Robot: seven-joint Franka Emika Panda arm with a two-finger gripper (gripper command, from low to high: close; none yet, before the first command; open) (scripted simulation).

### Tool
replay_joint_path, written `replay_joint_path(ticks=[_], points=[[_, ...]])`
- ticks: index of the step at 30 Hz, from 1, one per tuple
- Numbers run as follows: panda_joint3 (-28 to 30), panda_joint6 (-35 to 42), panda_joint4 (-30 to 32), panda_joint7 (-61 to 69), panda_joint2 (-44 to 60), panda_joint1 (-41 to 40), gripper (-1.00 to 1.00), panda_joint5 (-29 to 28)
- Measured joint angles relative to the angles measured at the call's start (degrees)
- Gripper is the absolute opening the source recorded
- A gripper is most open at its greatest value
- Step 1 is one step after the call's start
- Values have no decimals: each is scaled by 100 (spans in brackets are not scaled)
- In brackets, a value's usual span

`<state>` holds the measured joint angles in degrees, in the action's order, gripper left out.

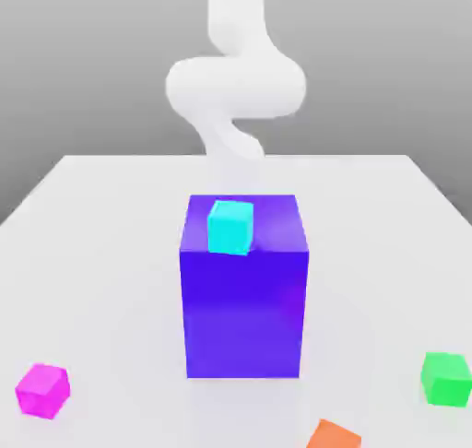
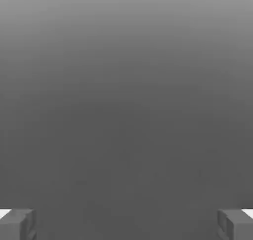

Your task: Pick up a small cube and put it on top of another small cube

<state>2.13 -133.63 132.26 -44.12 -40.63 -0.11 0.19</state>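
From the exterior view I get the white, smoothly rounded arm (image 1: 235, 87), the glossy blue-violet block (image 1: 243, 312) and the flat-faced cubes; my hand view gives me the gripper (image 2: 126, 225), its grey, blocky fingers released and wide apart, plain grey between them. The magenta cube (image 1: 43, 391) and green cube (image 1: 447, 379) lie on the pale table (image 1: 369, 253), away from the fingers.

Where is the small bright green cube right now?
The small bright green cube sits on the white table at the exterior view's right, nearest the small orange cube.
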Motion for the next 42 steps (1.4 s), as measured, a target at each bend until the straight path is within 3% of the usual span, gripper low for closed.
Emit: replay_joint_path(ticks=[17, 27, 32, 33, 42], points=[[1417, -1256, 326, 1578, 3559, -326, 0, 690], [1605, -1973, 510, 2593, 5657, -1096, 0, 1230], [1135, -2682, 322, 3055, 6703, -1550, 0, 1766], [1063, -2771, 294, 3106, 6821, -1609, -100, 1832], [1252, -2515, 377, 2949, 6487, -1466, -100, 1622]])
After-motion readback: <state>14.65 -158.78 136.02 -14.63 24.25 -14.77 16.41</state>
